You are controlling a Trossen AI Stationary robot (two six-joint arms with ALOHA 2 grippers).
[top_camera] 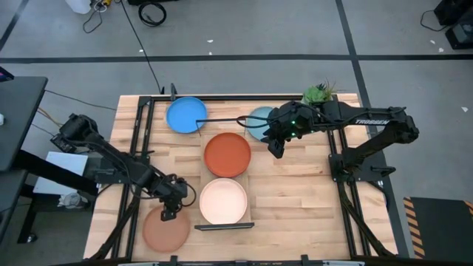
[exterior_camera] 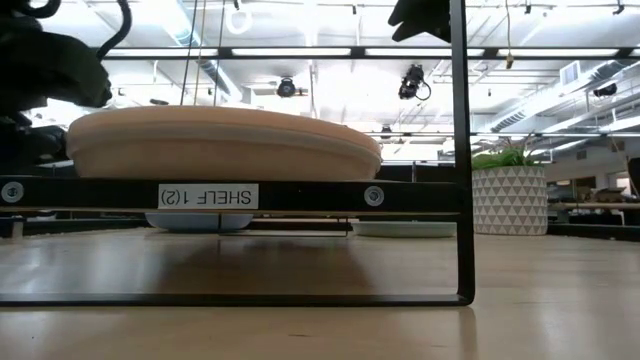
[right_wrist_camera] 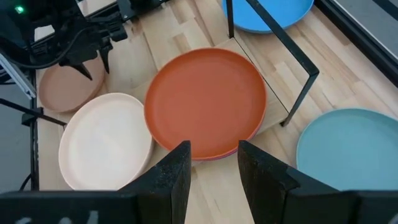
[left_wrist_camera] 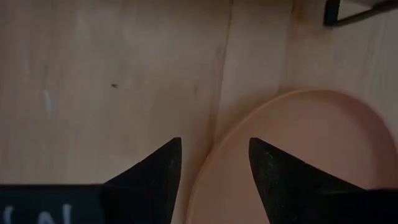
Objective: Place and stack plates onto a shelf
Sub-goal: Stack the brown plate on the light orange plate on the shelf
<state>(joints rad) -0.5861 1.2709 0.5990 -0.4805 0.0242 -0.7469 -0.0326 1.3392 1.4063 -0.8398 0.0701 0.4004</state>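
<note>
Terracotta plate (top_camera: 165,230) lies on the table's near left corner with its rim between the narrowly parted fingers of the left gripper (top_camera: 170,213), far nearer than the right gripper (top_camera: 276,148), open and empty beside 2 shelf (top_camera: 247,193) plates.

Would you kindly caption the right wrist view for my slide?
Right end effector open above orange plate beside cream plate on the shelf.

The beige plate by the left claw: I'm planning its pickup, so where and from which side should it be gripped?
Grip the beige plate at its raised rim nearest the left claw, coming from above with one finger inside and one outside. It lies flat on the table, so only the thin edge offers a hold; the open fingers already straddle it.
</note>
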